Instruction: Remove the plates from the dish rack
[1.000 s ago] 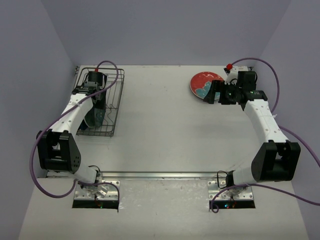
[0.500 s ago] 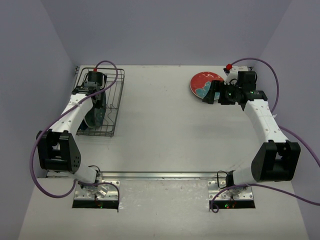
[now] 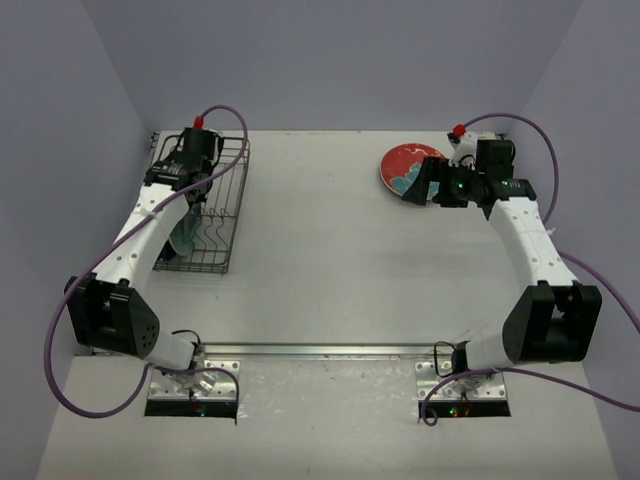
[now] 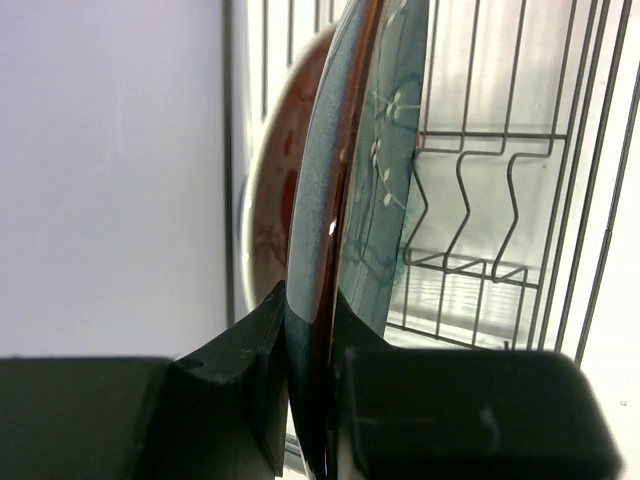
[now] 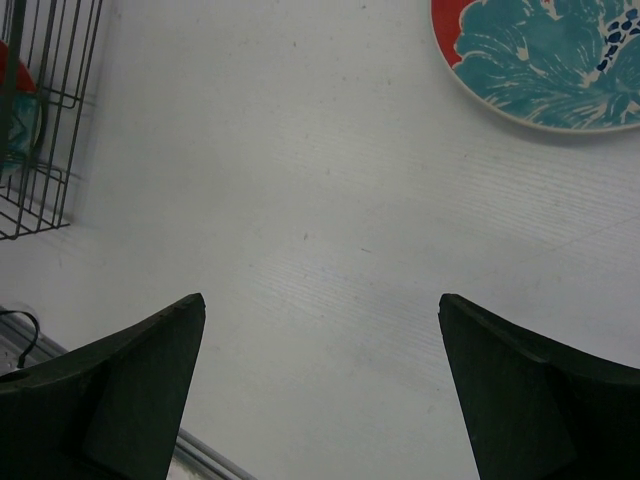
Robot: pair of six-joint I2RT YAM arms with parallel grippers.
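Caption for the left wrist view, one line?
Left gripper shut on the rim of the teal plate, red plate beside it, rack behind.

A pale grey worktop (image 3: pixel 330 250) is seen carrying a dark wire dish rack (image 3: pixel 232 215) set at its far left corner and one red plate (image 3: pixel 400 165), teal-flowered, laid flat near the far right, well apart from the rack.

Upright teal plate (image 4: pixel 385 200) clamped in pincer (image 4: pixel 310 340), red plate (image 4: pixel 270 200) behind, rack (image 4: pixel 490 135) beside

red floral plate (image 3: pixel 402 166) flat at far right, teal plate (image 4: pixel 385 190) upright in dark wire dish rack (image 3: pixel 216 240)
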